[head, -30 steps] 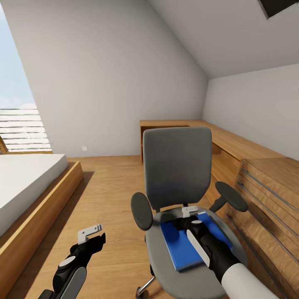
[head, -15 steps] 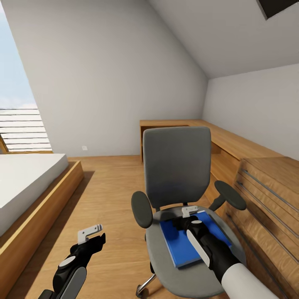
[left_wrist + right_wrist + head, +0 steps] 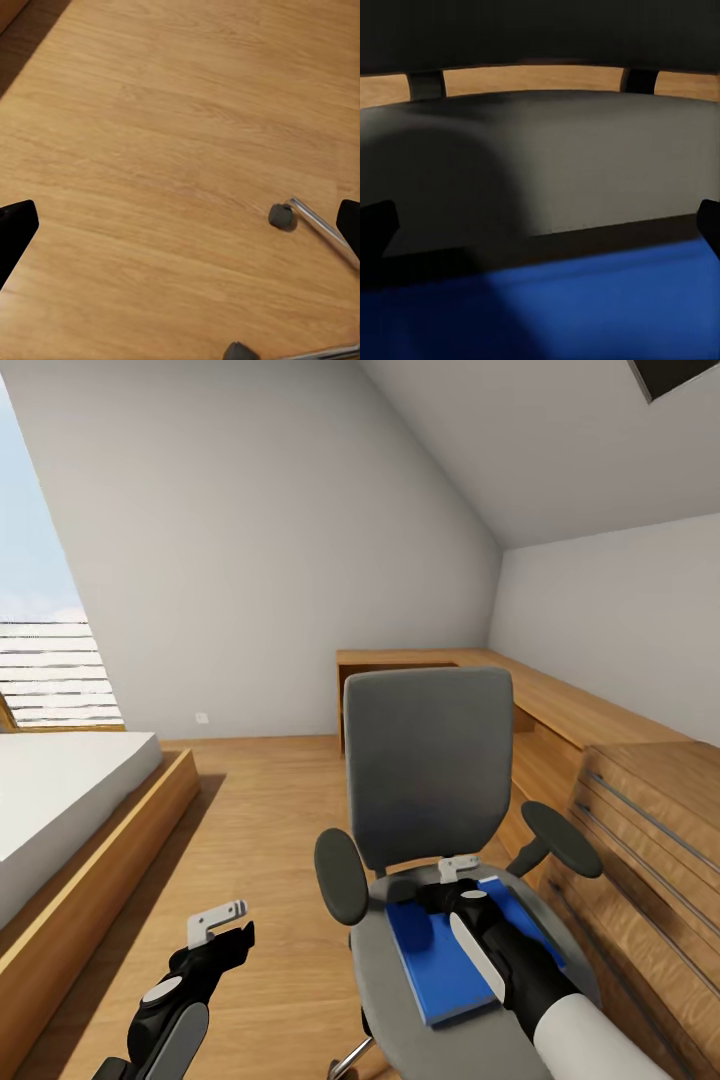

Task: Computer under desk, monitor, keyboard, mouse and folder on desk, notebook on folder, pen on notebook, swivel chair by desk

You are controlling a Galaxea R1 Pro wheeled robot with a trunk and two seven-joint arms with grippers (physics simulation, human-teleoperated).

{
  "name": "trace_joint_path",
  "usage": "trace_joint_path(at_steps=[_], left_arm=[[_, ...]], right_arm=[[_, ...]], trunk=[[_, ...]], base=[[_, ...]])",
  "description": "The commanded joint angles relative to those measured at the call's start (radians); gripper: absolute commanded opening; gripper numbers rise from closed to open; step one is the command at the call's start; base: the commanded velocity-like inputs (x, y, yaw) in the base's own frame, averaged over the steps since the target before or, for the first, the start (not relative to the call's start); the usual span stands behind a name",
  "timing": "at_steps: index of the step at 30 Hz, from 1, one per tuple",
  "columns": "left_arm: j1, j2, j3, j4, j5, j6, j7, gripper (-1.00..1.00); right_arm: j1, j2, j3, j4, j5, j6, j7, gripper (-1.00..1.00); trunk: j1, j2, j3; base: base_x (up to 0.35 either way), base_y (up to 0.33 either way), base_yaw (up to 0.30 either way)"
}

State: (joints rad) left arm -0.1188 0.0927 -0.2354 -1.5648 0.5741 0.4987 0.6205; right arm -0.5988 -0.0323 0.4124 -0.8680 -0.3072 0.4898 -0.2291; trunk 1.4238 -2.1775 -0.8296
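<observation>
The swivel chair [image 3: 428, 760] stands right in front of me, its grey back facing me and its black armrests to either side. On its grey seat [image 3: 385, 970] lies the bright blue folder [image 3: 435, 965]. My right gripper [image 3: 440, 895] hovers just over the folder's far end, open. In the right wrist view its fingertips [image 3: 376, 225] are spread wide, with the folder [image 3: 585, 307] and the seat [image 3: 547, 165] below them. My left gripper [image 3: 225, 938] hangs open above the wood floor, left of the chair. Beneath it are a chair caster [image 3: 281, 216] and a chrome leg [image 3: 326, 229].
A wooden-framed bed [image 3: 70, 790] fills the left side. A low wooden shelf unit [image 3: 560, 705] runs along the right wall, and a wooden slatted cabinet [image 3: 650, 840] stands close to the chair's right armrest. Wood floor [image 3: 260, 810] lies between the bed and the chair.
The chair seat and the folder sit slightly lower and nearer in the head view. Both grippers have kept their places and stayed open.
</observation>
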Motion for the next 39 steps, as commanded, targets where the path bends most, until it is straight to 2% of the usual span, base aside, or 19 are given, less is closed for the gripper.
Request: trace_joint_path(at_steps=[1, 15, 31, 39], left_arm=[[-0.001, 0.001, -0.002, -0.001, 0.009, 0.001, 0.01, 1.0], [-0.001, 0.002, -0.002, 0.0, 0.009, 0.001, 0.009, 1.0], [-0.001, 0.001, -0.002, 0.0, 0.009, 0.001, 0.01, 1.0], [-0.001, 0.002, -0.002, 0.0, 0.009, 0.001, 0.01, 1.0]], right_arm=[[-0.001, -0.001, 0.005, -0.002, -0.01, 0.003, -0.01, 1.0], [-0.001, -0.001, 0.01, -0.004, -0.01, 0.0, -0.007, 1.0], [-0.001, 0.001, 0.016, -0.006, -0.01, -0.001, -0.008, 1.0], [-0.001, 0.002, 0.018, -0.006, -0.01, -0.001, -0.009, 1.0]], trunk=[[0.0, 0.0, -0.001], [0.0, 0.0, -0.001], [0.0, 0.0, -0.001], [0.0, 0.0, -0.006]], base=[[0.017, 0.0, 0.0], [0.113, 0.0, 0.0], [0.005, 0.0, 0.001], [0.0, 0.0, 0.102]])
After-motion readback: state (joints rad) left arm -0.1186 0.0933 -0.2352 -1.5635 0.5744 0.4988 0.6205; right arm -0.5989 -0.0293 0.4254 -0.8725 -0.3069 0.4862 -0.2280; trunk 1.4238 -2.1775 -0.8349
